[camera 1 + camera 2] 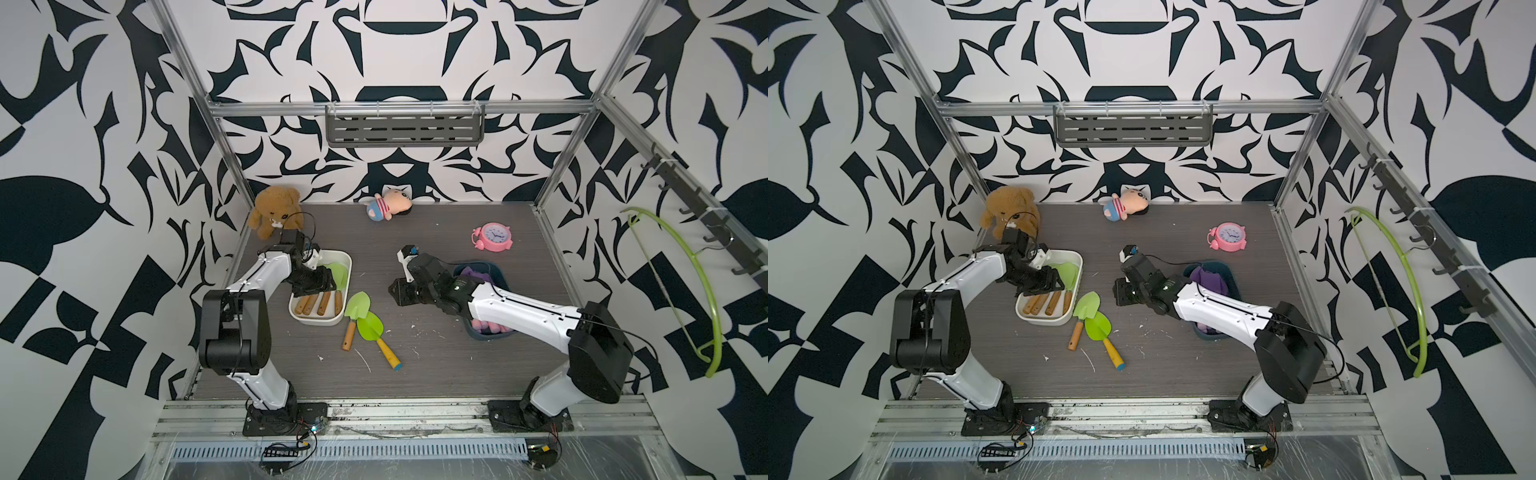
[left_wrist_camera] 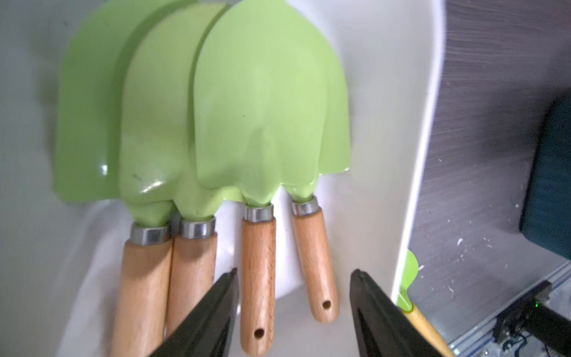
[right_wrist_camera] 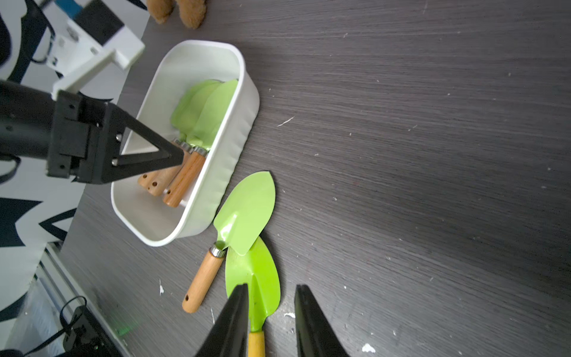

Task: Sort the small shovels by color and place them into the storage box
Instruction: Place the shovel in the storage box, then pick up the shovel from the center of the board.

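left hand [image 2: 295,271] spread, empty, over the white box [image 2: 411,154] (four green shovels [image 2: 262,108] inside): we raise it straight, clear of the handles [image 2: 258,278]. right hand [image 3: 272,286] part-spread, empty.

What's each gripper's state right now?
Left gripper: open, empty, over the white box.
Right gripper: open, empty, not touching the yellow-handled shovel.

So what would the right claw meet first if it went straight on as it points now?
Probably the green blade of the yellow-handled shovel, lying on the table ahead; depth is unclear.
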### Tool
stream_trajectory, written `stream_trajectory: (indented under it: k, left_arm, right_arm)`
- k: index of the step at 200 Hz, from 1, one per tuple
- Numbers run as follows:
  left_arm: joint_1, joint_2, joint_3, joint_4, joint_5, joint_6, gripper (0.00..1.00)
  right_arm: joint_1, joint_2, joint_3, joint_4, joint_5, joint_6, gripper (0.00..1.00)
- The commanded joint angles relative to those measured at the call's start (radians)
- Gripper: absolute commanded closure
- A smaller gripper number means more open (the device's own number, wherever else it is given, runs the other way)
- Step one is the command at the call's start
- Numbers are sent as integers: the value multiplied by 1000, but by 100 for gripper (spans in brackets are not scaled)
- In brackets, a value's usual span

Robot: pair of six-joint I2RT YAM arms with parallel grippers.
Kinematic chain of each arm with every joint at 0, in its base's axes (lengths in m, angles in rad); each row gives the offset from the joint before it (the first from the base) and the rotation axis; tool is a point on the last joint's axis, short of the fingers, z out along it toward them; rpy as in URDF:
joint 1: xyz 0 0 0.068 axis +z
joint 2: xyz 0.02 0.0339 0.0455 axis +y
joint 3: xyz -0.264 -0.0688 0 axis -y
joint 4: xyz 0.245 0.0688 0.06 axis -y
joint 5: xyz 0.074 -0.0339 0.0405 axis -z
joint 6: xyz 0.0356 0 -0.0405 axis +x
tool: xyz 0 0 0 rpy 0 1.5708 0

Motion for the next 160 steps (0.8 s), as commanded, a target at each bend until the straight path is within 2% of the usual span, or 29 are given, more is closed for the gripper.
stream_trajectory:
  k: [1,40,126,160]
  left_arm:
    - [0,-64,-12,-24,74,56,32]
    - [1,-147,-48,-17,111,86,28]
    - [1,-188,-82,-1,126,87,26]
    - [2,-192,-89,5,133,88,25]
  right_arm:
    - [31,10,84,-214,10,-67,70]
    - [90,32,111,-362,-61,-62,69]
    - [170,204,158,-446,-231,-64,57]
    - [188,257,167,-449,-270,-70,57]
